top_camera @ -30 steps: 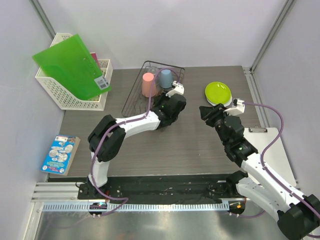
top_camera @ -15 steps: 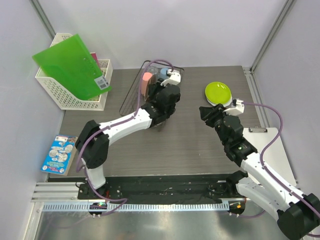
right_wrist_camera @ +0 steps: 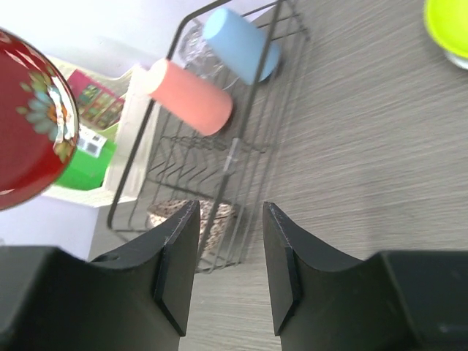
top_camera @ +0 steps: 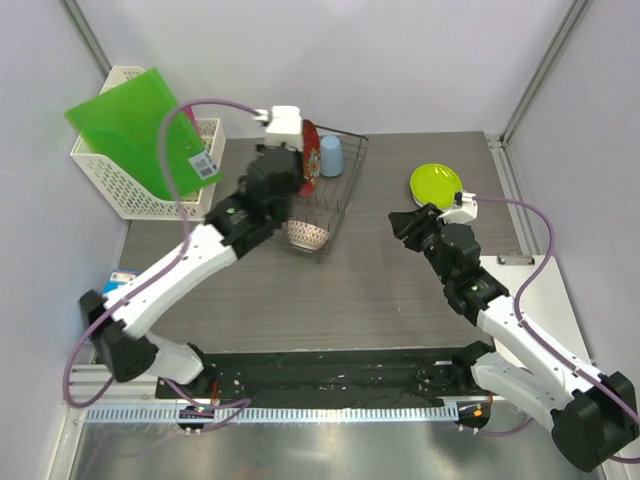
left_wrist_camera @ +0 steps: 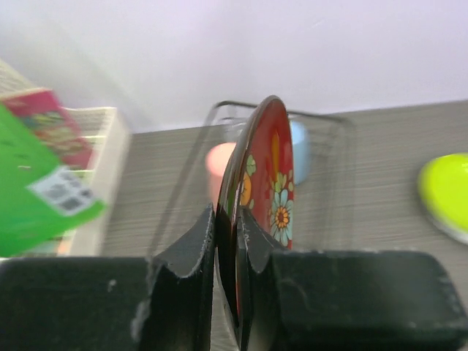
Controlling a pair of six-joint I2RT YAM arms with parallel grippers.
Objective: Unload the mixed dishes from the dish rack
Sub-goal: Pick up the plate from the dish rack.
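Left gripper (left_wrist_camera: 227, 232) is clamped on the bottom rim of the red plate (left_wrist_camera: 268, 175), one finger on each face, with the plate on edge and upright. A second ago this gripper was low at the near right side of the rack (top_camera: 345, 190), and half a second ago it was down inside the rack. Now the arm is raised and swung left, and the plate is up over the rack's far left part, out of the wires. In the right wrist view the plate hangs left of the rack, in front of the white basket (top_camera: 130, 190) and green folder (top_camera: 140, 125).

With the arm out of the way, the bowl (top_camera: 307, 234) shows at the near end of the rack; it was covered before. Blue cup (top_camera: 331, 156) sits in the far end, same spot as earlier. Pink cup (right_wrist_camera: 191, 97) lies beside it in the rack, seen from both wrist views and hidden in the top view by the plate and arm.

Right gripper (right_wrist_camera: 223, 252) has its fingers apart with nothing between them, held above the table (top_camera: 380, 290) to the right of the rack. It has barely moved, only a slight shift left. Green plate (top_camera: 437, 184) lies flat on the table beyond it, unchanged and well apart from the rack.
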